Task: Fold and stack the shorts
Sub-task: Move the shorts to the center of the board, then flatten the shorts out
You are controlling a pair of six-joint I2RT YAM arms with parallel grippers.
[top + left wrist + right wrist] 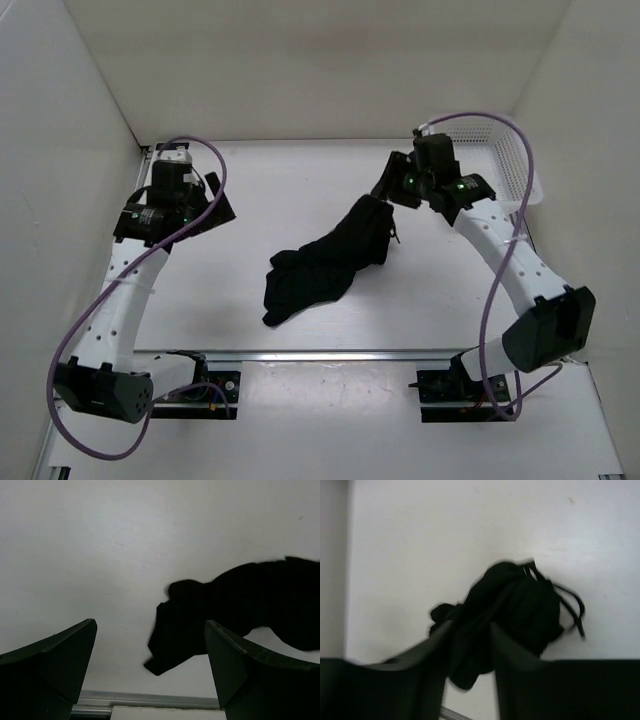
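Observation:
The black shorts [320,265] lie crumpled in the middle of the white table, their upper right end drawn up toward my right gripper [390,190]. In the right wrist view the right gripper [471,626] has its jaws parted, with the bunched shorts [520,605] between and below them and the thin drawstring [572,605] trailing right. My left gripper [208,208] hovers at the far left, apart from the cloth. Seen from its wrist, the left gripper [150,624] is wide open and holds nothing, with the shorts [225,610] beyond its fingers.
A white mesh basket [510,150] stands at the back right corner, behind the right arm. White walls close in the table on the left, back and right. A metal rail [320,355] runs along the near edge between the arm bases.

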